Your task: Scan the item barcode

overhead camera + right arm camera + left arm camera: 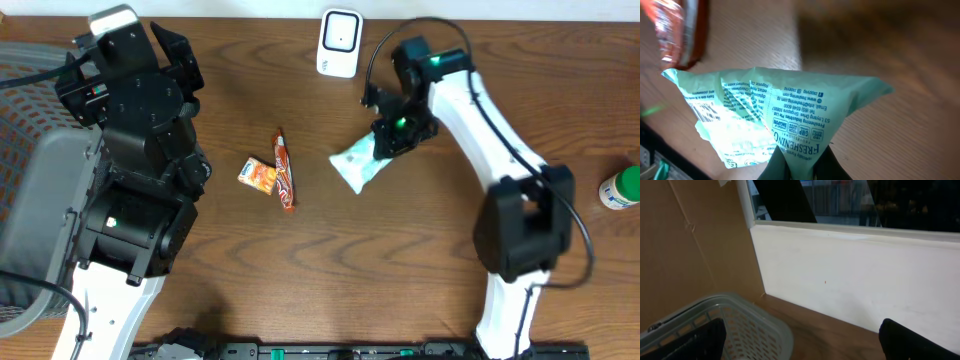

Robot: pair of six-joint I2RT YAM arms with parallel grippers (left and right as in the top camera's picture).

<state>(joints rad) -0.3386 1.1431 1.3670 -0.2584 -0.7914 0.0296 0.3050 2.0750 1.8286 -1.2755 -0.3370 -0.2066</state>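
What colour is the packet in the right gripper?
Pale mint green packet, dark print; best in right wrist view.

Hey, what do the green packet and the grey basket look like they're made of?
Green packet: probably thin plastic film, slightly glossy; it crinkles into sharp folds and carries print. Grey basket: moulded plastic, matte, judging by its lattice wall and rounded rim.

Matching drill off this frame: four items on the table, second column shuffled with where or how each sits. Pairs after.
1. pale green plastic wipes packet
2. white box-shaped barcode scanner
3. orange foil snack wrappers
4. green-capped white bottle

A. top centre of the overhead view
B. right edge of the overhead view
C. pinched in the shut right gripper
D. lying loose, left of the packet

Pairs: 1-C, 2-A, 3-D, 4-B
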